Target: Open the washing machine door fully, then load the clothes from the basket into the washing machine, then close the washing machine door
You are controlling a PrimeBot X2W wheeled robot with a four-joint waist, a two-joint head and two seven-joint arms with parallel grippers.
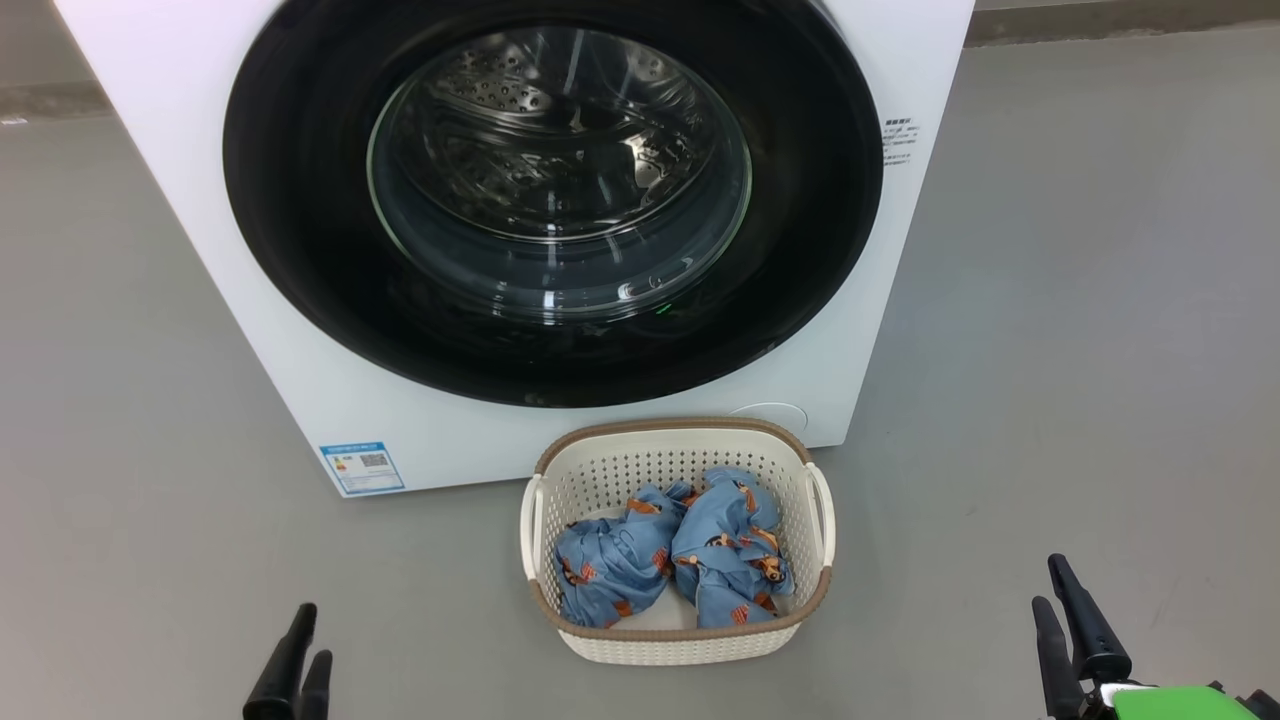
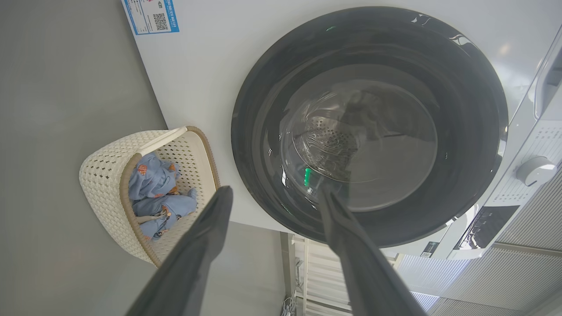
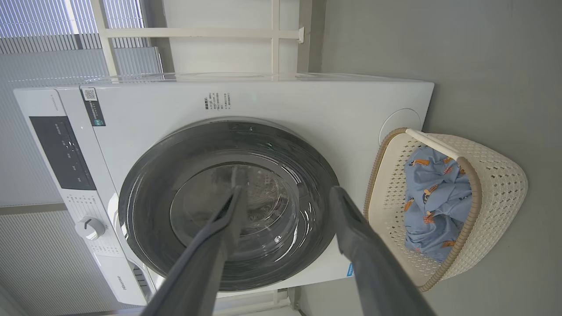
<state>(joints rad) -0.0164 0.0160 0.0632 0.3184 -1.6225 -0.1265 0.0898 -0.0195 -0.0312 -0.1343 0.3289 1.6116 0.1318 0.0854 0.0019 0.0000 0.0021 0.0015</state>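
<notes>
The door (image 1: 300,250) is seen shut at twelve o'clock, clothes (image 1: 670,560) are piled in the basket (image 1: 680,645) at six, and the left gripper (image 1: 312,640) at seven and right gripper (image 1: 1048,582) at five are held spread, empty.

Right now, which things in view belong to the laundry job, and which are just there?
Job: washing machine; its door, shut; basket; clothes inside it.
Just there: blue label sticker; control knob; floor.
</notes>
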